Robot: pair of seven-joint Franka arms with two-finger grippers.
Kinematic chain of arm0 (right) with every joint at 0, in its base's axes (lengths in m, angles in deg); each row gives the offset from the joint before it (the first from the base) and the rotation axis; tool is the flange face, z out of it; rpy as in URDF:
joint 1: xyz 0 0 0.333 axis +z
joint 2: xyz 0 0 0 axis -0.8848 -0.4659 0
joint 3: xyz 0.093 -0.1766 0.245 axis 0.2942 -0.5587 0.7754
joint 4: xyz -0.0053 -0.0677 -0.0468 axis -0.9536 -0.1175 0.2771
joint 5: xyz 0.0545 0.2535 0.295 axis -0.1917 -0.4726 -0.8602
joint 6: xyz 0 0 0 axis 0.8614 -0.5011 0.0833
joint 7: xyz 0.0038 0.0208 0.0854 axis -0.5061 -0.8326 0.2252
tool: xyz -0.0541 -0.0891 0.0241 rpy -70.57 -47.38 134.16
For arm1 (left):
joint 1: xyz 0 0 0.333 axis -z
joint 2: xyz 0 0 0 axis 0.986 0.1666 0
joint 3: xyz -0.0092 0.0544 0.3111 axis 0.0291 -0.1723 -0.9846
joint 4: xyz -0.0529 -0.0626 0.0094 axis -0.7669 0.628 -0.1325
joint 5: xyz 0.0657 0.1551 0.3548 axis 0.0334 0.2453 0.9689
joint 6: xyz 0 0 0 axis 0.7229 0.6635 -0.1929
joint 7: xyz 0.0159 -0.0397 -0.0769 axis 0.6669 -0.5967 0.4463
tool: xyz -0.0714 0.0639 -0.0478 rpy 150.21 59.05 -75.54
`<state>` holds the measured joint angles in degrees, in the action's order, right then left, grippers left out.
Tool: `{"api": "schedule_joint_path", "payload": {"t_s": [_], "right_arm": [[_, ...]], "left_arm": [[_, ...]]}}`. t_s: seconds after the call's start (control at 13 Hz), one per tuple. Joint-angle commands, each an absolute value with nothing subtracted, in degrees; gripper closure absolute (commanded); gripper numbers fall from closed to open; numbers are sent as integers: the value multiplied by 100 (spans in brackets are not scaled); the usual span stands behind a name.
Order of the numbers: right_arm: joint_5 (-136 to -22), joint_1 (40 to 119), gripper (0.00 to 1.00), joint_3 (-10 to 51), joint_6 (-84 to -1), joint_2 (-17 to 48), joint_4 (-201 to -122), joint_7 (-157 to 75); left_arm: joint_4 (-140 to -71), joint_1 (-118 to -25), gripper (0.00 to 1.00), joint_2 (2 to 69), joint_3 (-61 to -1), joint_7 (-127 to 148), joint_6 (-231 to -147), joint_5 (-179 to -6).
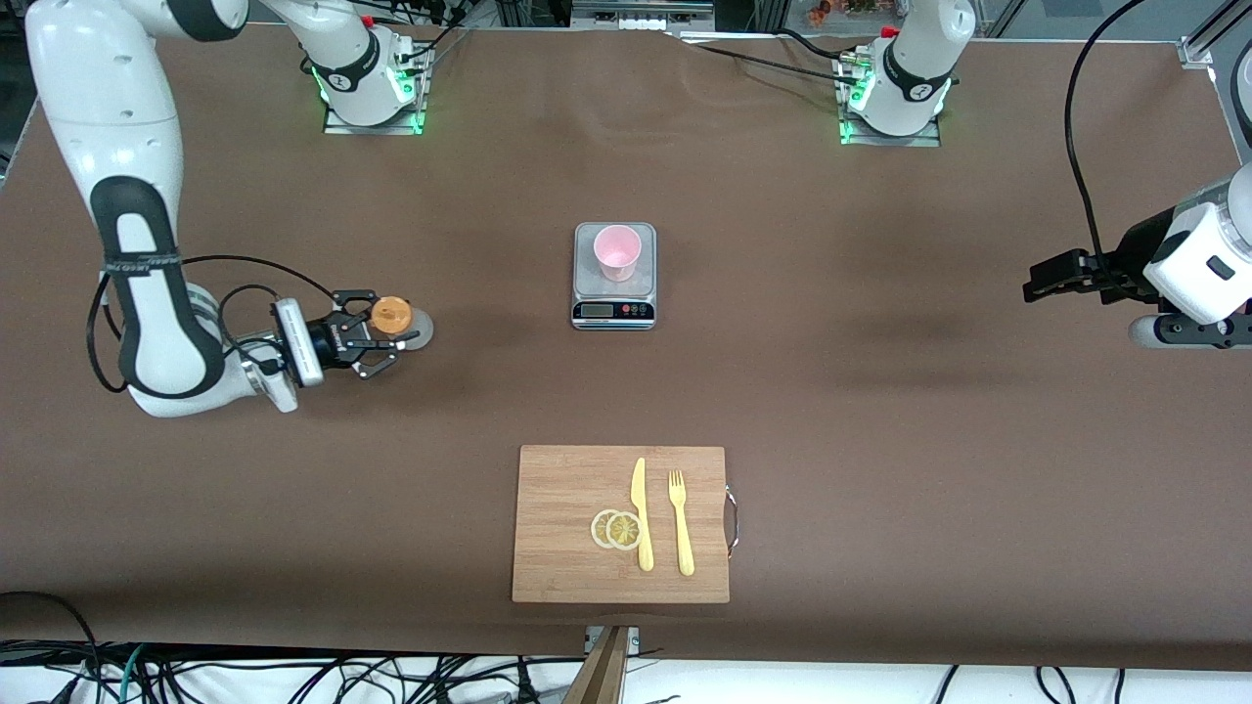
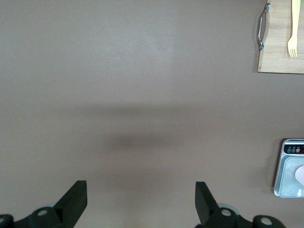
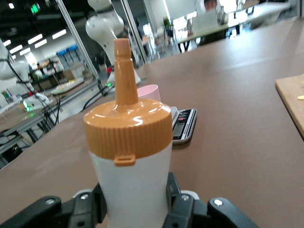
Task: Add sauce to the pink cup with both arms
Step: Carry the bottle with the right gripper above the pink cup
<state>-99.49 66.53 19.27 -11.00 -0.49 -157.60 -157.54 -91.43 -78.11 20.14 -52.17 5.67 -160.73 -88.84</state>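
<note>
A: Right gripper (image 1: 377, 339)?
B: Fingers pinching the squeeze bottle (image 3: 130, 161), upright above the table toward the right arm's end.
A: Pink cup (image 1: 617, 251)?
B: On the kitchen scale (image 1: 613, 277), mid-table.
A: Left gripper (image 2: 141, 202)?
B: Fingers spread, over bare table, waiting.

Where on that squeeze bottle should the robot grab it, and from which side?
Around the white body, below the orange cap, coming in level from the right arm's end of the table. The squeeze bottle is held upright; its body is straight-sided, its nozzle tapers. The right gripper already clamps it there.
</note>
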Motion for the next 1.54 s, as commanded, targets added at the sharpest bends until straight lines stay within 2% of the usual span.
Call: {"api": "schedule_joint_path", "payload": {"t_s": [0.0, 0.46, 1.0, 1.46], "right_arm": [[-9052, 7381, 92, 1865, -1750, 933, -15925, -14412], [-6696, 8726, 92, 1874, -2394, 1612, -15942, -12230], [-4840, 10185, 92, 1891, -2561, 1639, -15968, -9874], [-4057, 11126, 92, 1891, -2719, 1481, -15960, -8221]], "left_arm": [[-8926, -7778, 0, 2096, -5224, 449, -15914, -8761], [-8934, -7778, 0, 2096, -5224, 449, -15923, -8761], [-8934, -7778, 0, 2114, -5224, 449, -15923, -8769], [-8934, -7786, 0, 2114, -5224, 449, -15923, -8796]]}}
